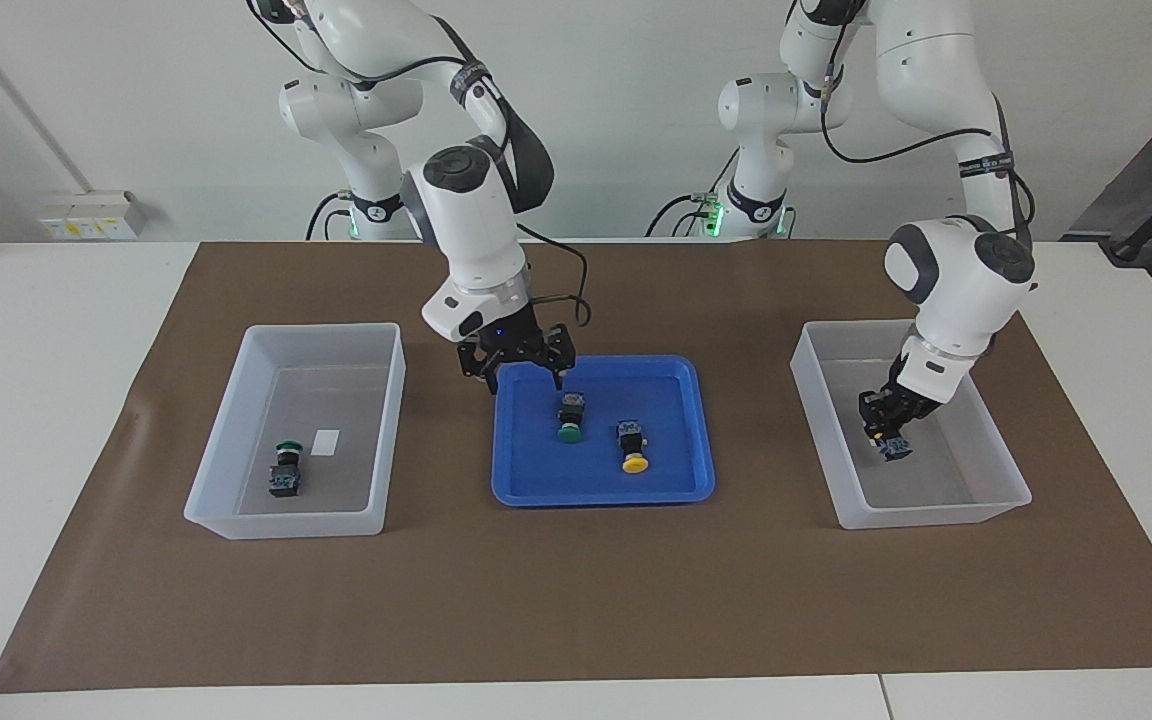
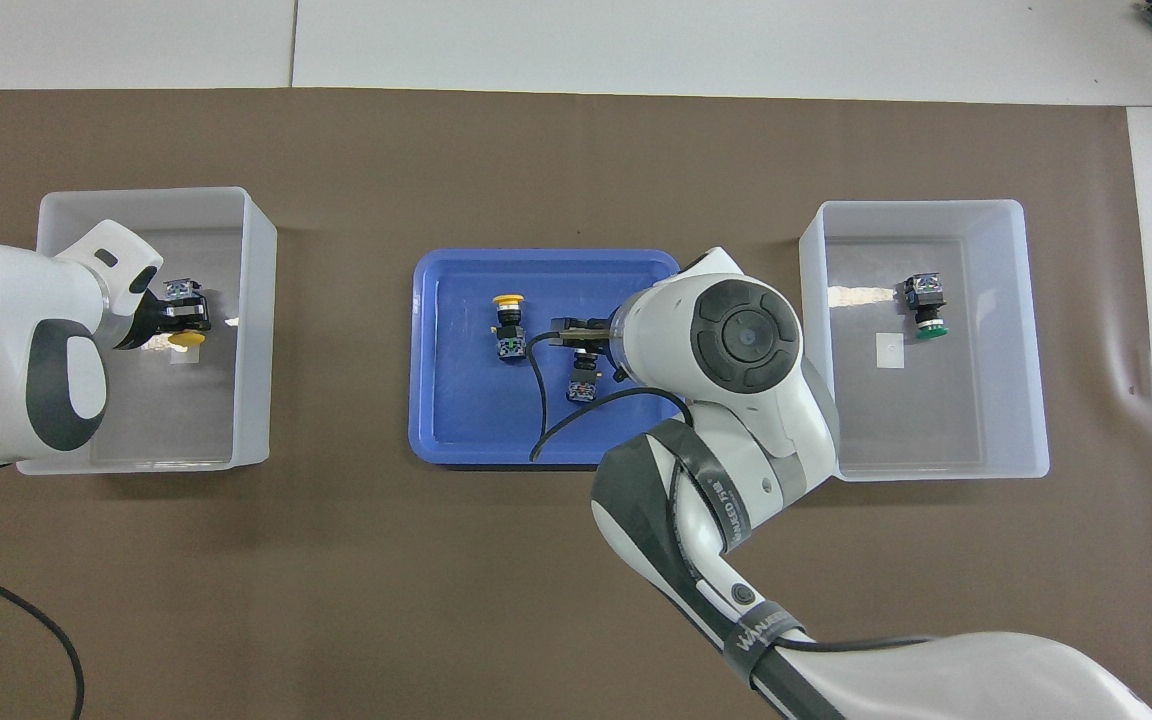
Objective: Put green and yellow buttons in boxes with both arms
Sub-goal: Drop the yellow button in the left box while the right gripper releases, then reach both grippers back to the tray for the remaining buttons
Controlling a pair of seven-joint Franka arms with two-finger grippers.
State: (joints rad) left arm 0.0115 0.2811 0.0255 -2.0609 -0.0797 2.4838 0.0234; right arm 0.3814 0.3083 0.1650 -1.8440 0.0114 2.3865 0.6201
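My left gripper point(image 1: 886, 425) is down inside the box point(image 1: 996, 470) at the left arm's end, shut on a yellow button point(image 1: 898, 447); its yellow cap shows in the overhead view point(image 2: 186, 340). My right gripper point(image 1: 526, 378) is open, well above the middle of the blue tray point(image 1: 536, 490), over a green button point(image 1: 570, 415). A second yellow button point(image 1: 632, 447) lies beside it in the tray. Another green button point(image 1: 285, 468) lies in the box point(image 1: 391, 420) at the right arm's end.
A brown mat point(image 1: 576, 600) covers the table under both boxes and the tray. A small white label point(image 1: 325, 441) lies on the floor of the box at the right arm's end. In the overhead view the right arm point(image 2: 736, 340) hides part of the tray.
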